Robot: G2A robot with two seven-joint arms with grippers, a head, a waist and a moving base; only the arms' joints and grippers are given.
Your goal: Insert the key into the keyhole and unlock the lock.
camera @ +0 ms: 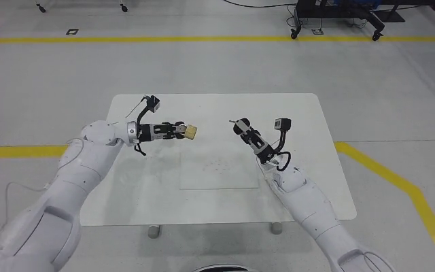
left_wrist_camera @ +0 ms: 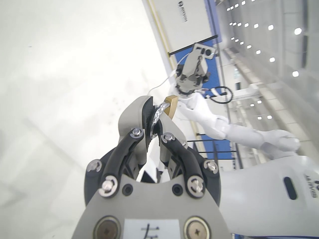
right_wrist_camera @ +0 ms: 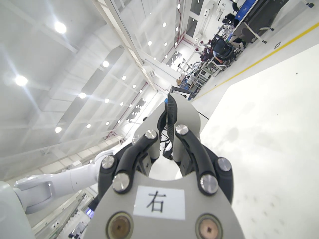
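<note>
**A:** The left gripper (left_wrist_camera: 156,116) was clamped on the brass lock (left_wrist_camera: 172,105) by its shackle, with the body jutting past the fingertips, up above the table (camera: 299,115).

**B:** And the right gripper (right_wrist_camera: 169,103)? Its fingers were pinched nearly together, well apart from the lock. I couldn't make out a key between them.

**A:** That was my worry. Held by the shackle alone, the body could swivel under a push and carry the keyhole off line.

**B:** Or a thin key could twist in those pads.
</note>
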